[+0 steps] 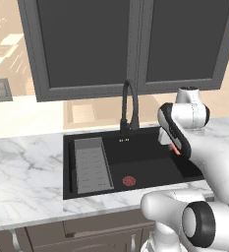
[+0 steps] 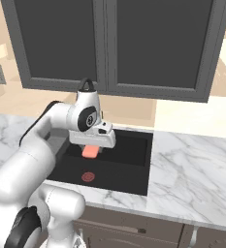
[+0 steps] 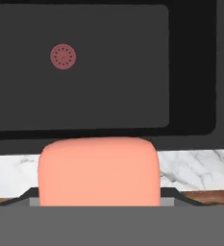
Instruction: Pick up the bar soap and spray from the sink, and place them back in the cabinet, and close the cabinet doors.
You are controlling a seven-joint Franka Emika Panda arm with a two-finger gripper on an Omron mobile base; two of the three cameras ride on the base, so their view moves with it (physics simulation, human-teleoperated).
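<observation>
Soap [image 2: 89, 152] is up off the basin floor, a flat salmon-pink bar hanging just under the white hand in the right base view, and the pincer [image 2: 90, 150] is pinching it, raised above the sink [image 2: 134, 164]. Look along the hand and the soap [image 3: 99, 171] bulks large right at the bottom, a rounded pink block, with the black basin [image 3: 190, 72] spread out beyond it and the dark-red drain disc [image 3: 63, 56] small on the basin floor, well apart from the bar. A strip of white marble worktop [image 3: 195, 168] shows on either side of the bar at the basin's rim. From the left base view just a sliver of pink soap [image 1: 175, 149] peeks out beside the arm's forearm, over the right part of the sink [image 1: 150, 162]. The grey ribbed tray [image 1: 91, 165] sits in the left end of the basin, the drain disc [image 1: 129, 180] lies to its right about midway between front and back, and the black gooseneck faucet [image 1: 129, 106] rises at the far rim. Marble worktop [image 1: 22, 172] runs around the basin. Above, on the wall, hangs a grey-framed cabinet [image 1: 135, 49] with two flat dark panes, both doors closed.
</observation>
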